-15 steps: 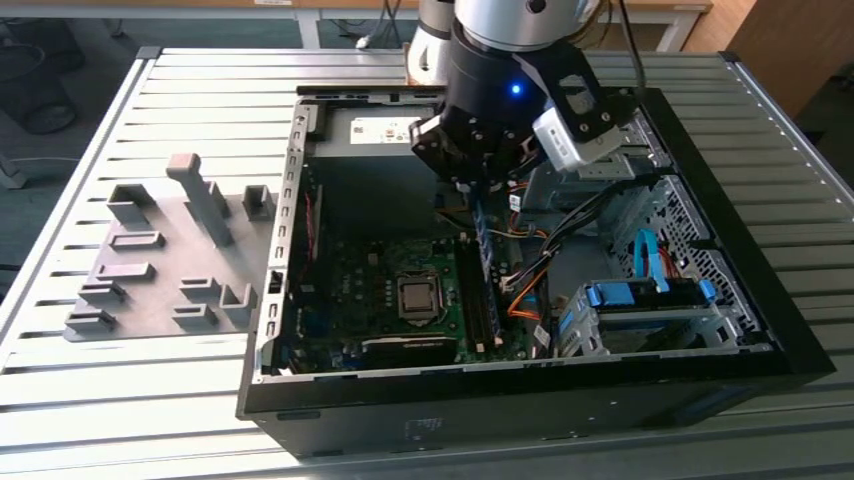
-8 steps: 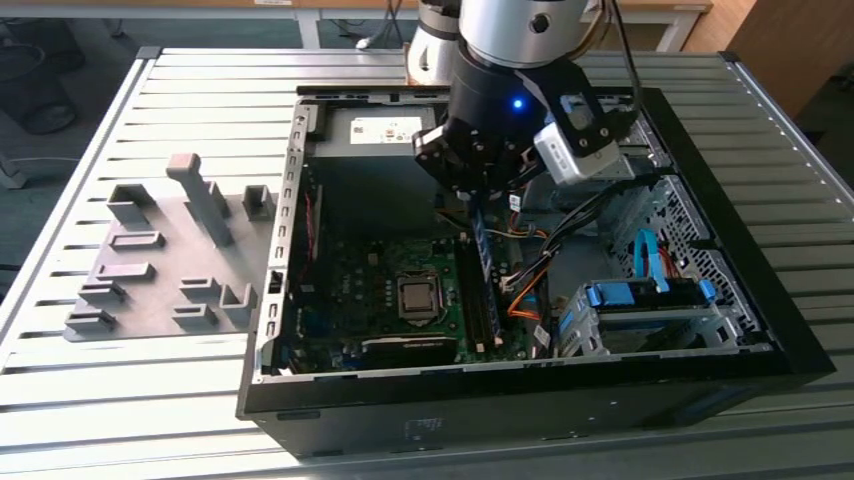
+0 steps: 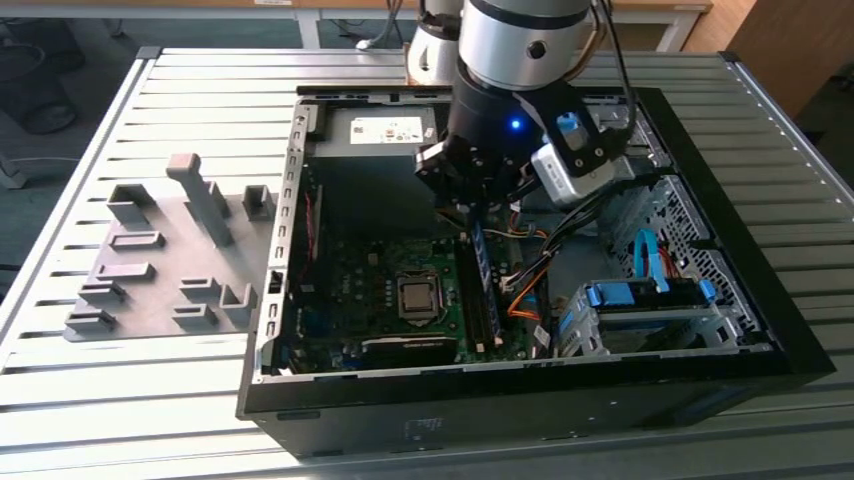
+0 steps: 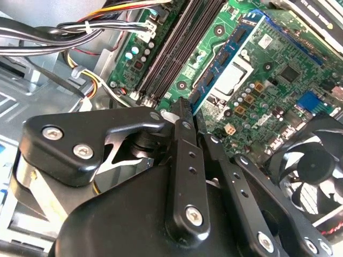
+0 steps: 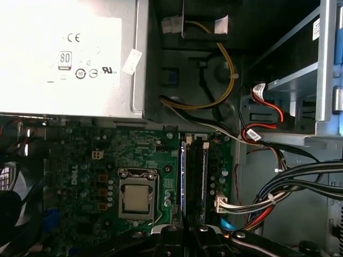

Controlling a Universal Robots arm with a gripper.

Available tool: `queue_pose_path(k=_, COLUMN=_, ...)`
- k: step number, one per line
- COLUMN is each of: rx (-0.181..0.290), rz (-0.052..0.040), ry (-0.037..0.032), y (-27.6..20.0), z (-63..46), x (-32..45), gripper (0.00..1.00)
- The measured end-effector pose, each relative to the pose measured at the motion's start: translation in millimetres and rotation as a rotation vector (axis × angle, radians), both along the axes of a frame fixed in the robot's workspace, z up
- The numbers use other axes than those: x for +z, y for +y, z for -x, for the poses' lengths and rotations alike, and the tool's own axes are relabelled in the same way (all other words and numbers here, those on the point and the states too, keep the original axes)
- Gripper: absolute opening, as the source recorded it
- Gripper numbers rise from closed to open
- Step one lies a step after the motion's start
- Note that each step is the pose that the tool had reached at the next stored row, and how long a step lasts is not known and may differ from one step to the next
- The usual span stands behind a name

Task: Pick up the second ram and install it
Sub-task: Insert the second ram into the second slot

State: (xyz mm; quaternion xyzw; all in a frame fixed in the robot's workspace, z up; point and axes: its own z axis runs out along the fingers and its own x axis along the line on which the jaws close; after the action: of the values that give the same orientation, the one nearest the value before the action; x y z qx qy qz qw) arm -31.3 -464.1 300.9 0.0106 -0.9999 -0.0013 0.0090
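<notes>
So we're at the install step: the gripper (image 3: 478,205) hangs inside the open PC case (image 3: 747,290), right over the RAM slots (image 5: 194,176) beside the CPU socket (image 5: 136,199). Its fingers (image 4: 185,126) look pinched together on the second ram (image 3: 483,290), which hangs on edge above the slots. It's not seated yet. I'd say the next move needs straight, even downward pressure so both latches click.

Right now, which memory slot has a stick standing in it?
None that I can see: a blue-labelled stick hangs above the slots, tool at its end. The black slots toward the cables look bare.
</notes>
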Motion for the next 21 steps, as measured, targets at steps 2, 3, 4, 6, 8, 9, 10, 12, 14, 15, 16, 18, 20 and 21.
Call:
queue_pose_path(k=2, rx=0.000, rz=0.0000, ry=0.0001, y=-0.1, z=-0.6, x=-1.8, gripper=0.14)
queue_pose_path(k=3, rx=0.000, rz=0.0000, ry=0.0003, y=-0.1, z=-0.7, x=-2.5, gripper=0.14)
queue_pose_path(k=4, rx=0.000, rz=0.0000, ry=0.0006, y=-0.1, z=-1.0, x=-3.4, gripper=0.14)
queue_pose_path(k=6, rx=0.000, rz=0.0002, ry=0.0013, y=-0.1, z=-1.5, x=-6.6, gripper=0.14)
queue_pose_path(k=8, rx=-0.002, rz=0.0001, ry=0.0025, y=-0.2, z=-1.6, x=-9.8, gripper=0.14)
queue_pose_path(k=9, rx=-0.003, rz=0.0000, ry=0.0032, y=-0.3, z=-1.7, x=-10.9, gripper=0.14)
queue_pose_path(k=10, rx=-0.004, rz=0.0000, ry=0.0038, y=-0.4, z=-1.7, x=-12.1, gripper=0.14)
queue_pose_path(k=12, rx=-0.006, rz=0.0001, ry=0.0049, y=-0.7, z=-1.8, x=-14.9, gripper=0.14)
queue_pose_path(k=14, rx=-0.008, rz=0.0001, ry=0.0059, y=-0.7, z=-1.9, x=-18.6, gripper=0.14)
queue_pose_path(k=15, rx=-0.009, rz=0.0000, ry=0.0062, y=-0.7, z=-1.9, x=-20.4, gripper=0.14)
queue_pose_path(k=16, rx=-0.010, rz=0.0000, ry=0.0065, y=-0.7, z=-1.9, x=-22.2, gripper=0.14)
queue_pose_path(k=18, rx=-0.011, rz=0.0001, ry=0.0072, y=-0.7, z=-2.0, x=-25.8, gripper=0.14)
queue_pose_path(k=20, rx=-0.013, rz=0.0001, ry=0.0082, y=-0.7, z=-2.1, x=-28.7, gripper=0.14)
queue_pose_path(k=21, rx=-0.014, rz=0.0000, ry=0.0088, y=-0.9, z=-2.2, x=-29.5, gripper=0.14)
